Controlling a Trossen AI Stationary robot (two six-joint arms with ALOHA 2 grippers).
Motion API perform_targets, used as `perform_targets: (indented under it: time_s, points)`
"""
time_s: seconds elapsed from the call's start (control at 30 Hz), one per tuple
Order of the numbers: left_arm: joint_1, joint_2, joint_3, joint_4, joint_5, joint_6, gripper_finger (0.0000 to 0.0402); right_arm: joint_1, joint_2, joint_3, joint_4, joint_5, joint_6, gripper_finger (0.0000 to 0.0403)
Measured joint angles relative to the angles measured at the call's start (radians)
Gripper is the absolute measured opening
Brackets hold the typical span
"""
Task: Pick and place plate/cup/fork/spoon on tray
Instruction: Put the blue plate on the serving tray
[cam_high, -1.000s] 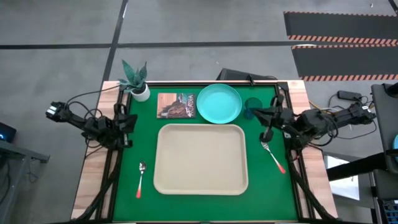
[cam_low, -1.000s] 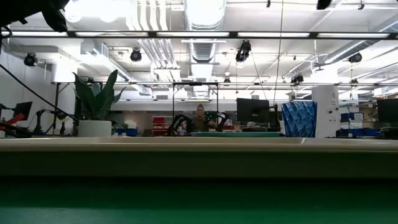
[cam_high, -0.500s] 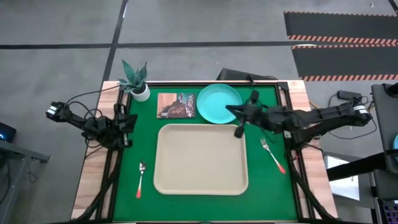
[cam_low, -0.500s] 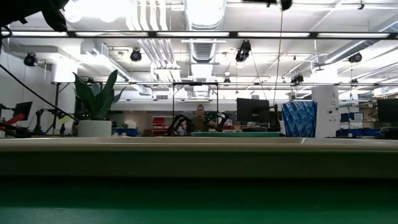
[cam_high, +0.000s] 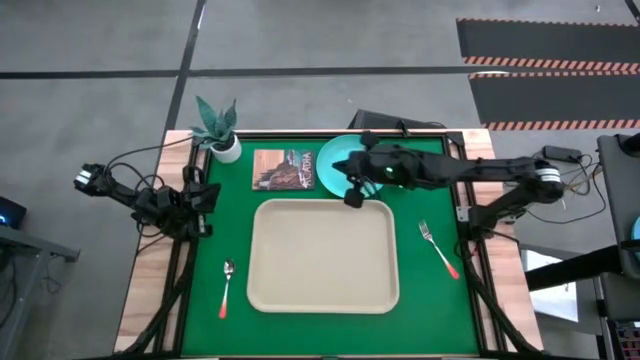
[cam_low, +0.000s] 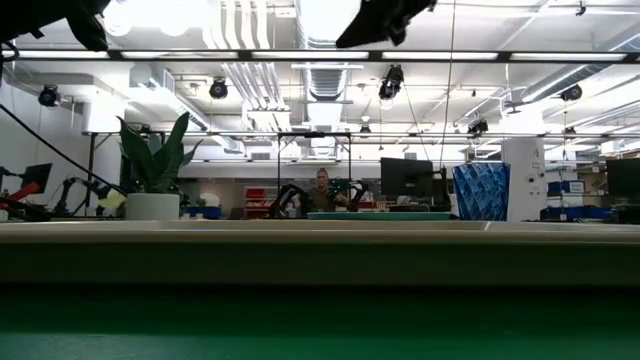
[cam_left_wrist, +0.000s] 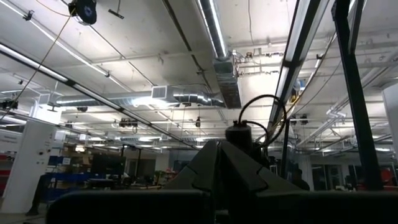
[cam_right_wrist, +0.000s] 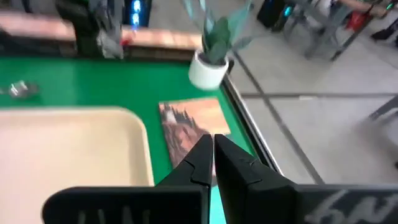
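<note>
The turquoise plate (cam_high: 340, 160) lies on the green mat beyond the beige tray (cam_high: 322, 255), partly under my right arm. My right gripper (cam_high: 352, 197) is shut and empty, high above the plate's near rim and the tray's far edge. It also shows in the low view (cam_low: 385, 15). The dark blue cup (cam_low: 481, 192) stands at the far right and is hidden by the arm in the high view. The fork (cam_high: 438, 248) lies right of the tray and the spoon (cam_high: 226, 285) lies left of it. My left gripper (cam_high: 207, 195) waits shut at the table's left edge.
A brown picture card (cam_high: 283, 168) lies left of the plate. A white pot with a green plant (cam_high: 218, 130) stands at the far left corner. The right wrist view shows the tray (cam_right_wrist: 68, 149), the card (cam_right_wrist: 193, 127) and the plant (cam_right_wrist: 211, 56).
My right gripper has swung from the table's right edge toward the left, passing over the cup and the plate, and now hangs over the plate's near rim. It has stayed shut. The plate, cup, fork and spoon have not moved.
</note>
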Motion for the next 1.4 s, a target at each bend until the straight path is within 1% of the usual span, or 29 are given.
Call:
perform_targets:
  time_s: [0.13, 0.23, 0.33, 0.43, 0.67, 0.97, 1.03, 1.13, 1.2, 1.3, 1.4]
  points:
    - [0.000, 0.000, 0.000, 0.000, -0.001, 0.000, 0.0004, -0.028, 0.105, 0.091, -0.125, -0.068, -0.027, 0.0009]
    - [0.000, 0.000, 0.000, -0.001, -0.001, 0.000, 0.0004, -0.048, 0.167, 0.150, -0.205, -0.154, -0.070, 0.0009]
    - [0.000, 0.000, 0.000, -0.001, -0.002, 0.000, 0.0004, -0.070, 0.227, 0.191, -0.304, -0.251, -0.142, 0.0009]
    - [0.000, 0.000, 0.000, -0.001, -0.002, 0.000, 0.0004, -0.087, 0.282, 0.205, -0.351, -0.295, -0.179, 0.0009]
    - [0.000, 0.000, 0.000, -0.001, -0.002, 0.000, 0.0004, -0.128, 0.374, 0.203, -0.348, -0.294, -0.158, 0.0009]
    - [0.000, 0.000, 0.000, -0.001, -0.001, 0.000, 0.0004, -0.137, 0.484, 0.203, -0.297, -0.285, -0.134, 0.0009]
    - [0.000, 0.000, 0.000, -0.001, -0.002, 0.000, 0.0004, -0.137, 0.500, 0.203, -0.270, -0.245, -0.127, 0.0009]
    - [0.000, 0.000, -0.001, -0.001, -0.002, 0.000, 0.0004, -0.136, 0.509, 0.203, -0.267, -0.137, -0.127, 0.0009]
    - [0.000, 0.000, -0.001, -0.001, -0.001, 0.000, 0.0004, -0.136, 0.511, 0.203, -0.263, -0.084, -0.126, 0.0011]
    - [0.000, 0.000, -0.001, -0.001, -0.001, 0.000, 0.0004, -0.139, 0.510, 0.203, -0.265, -0.076, -0.103, 0.0029]
    - [0.000, 0.000, -0.001, -0.001, -0.001, 0.000, 0.0004, -0.138, 0.510, 0.203, -0.266, -0.076, -0.097, 0.0064]
